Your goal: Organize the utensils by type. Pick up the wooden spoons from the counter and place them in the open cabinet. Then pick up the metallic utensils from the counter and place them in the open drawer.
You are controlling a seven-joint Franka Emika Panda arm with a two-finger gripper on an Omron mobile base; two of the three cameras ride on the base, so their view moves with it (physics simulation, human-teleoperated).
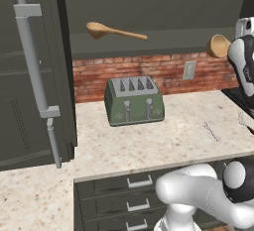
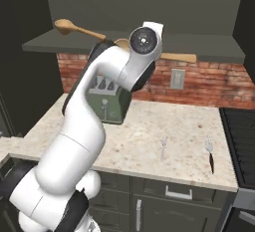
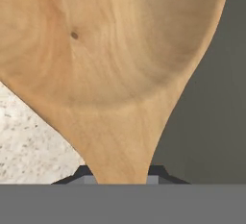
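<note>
The second wooden spoon [image 3: 110,69] is held clamped at its neck by the hand [image 3: 120,175], raised beside the cabinet shelf [image 2: 209,52] where the first wooden spoon [image 1: 115,30] lies; if released short of the shelf, it could drop to the counter [image 1: 163,136].

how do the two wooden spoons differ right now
Place: the first wooden spoon lies on the cabinet shelf; the second wooden spoon is off the counter, up near shelf level. Grip: the first lies free, the second is held in the gripper. Pose: the first lies lengthwise along the shelf; the second's bowl sticks out from the hand. Both are light-brown wood with oval bowls.
</note>
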